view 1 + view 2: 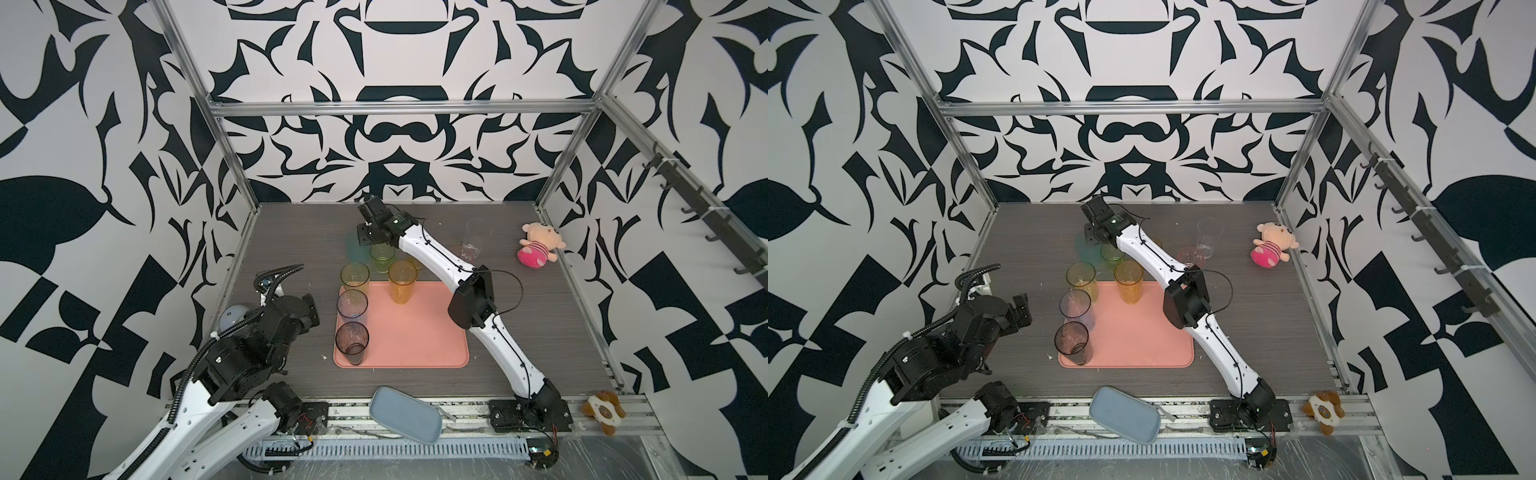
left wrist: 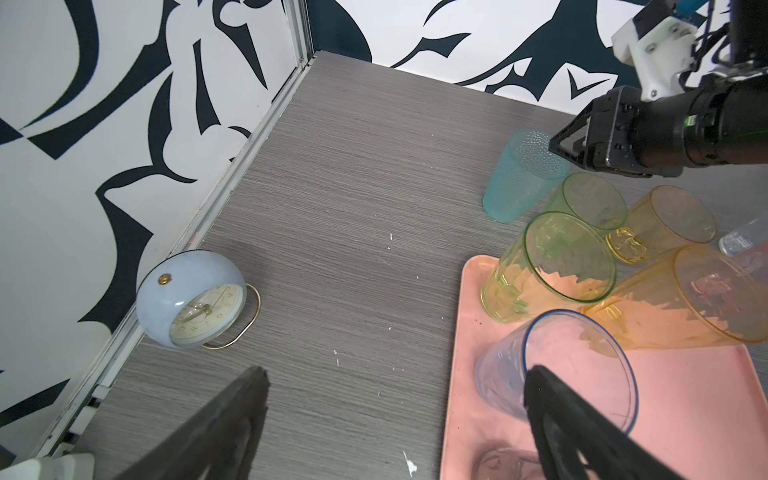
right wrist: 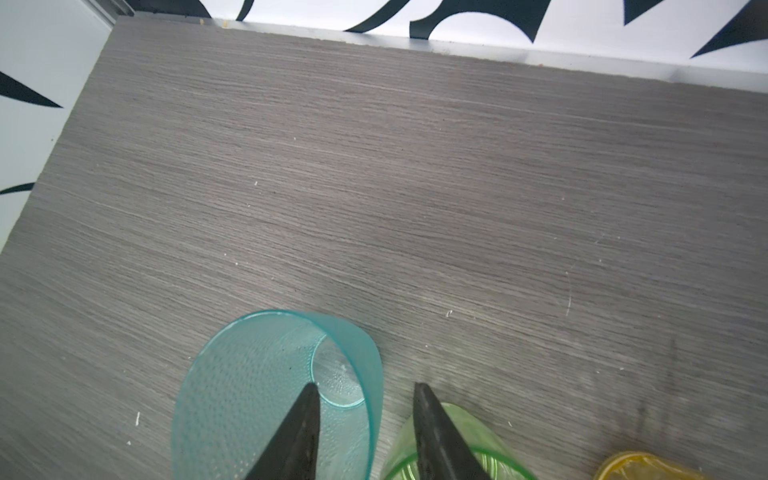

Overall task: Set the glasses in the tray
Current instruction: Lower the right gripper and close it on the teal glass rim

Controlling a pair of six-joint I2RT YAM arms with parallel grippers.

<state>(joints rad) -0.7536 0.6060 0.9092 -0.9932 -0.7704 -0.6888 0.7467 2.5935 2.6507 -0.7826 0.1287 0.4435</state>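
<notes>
Right pincer [image 3: 365, 390] straddles the wall of the teal glass [image 3: 249, 395] on the desk, 1 finger inside, 1 outside, jaws apart, not yet pinching. A rim grip likely suits because the green glass [image 3: 469, 428] crowds its outer finger. Tray [image 1: 415, 332] lies behind this pincer, toward its arm base, 4 glasses standing on it. Left pincer [image 2: 397, 370] gapes wide, empty, beside the blue glass [image 2: 498, 374].

Bright even light, faint soft shadows, wide-angle bowing at top-view edges, teal glass [image 1: 353, 248] sharp.
</notes>
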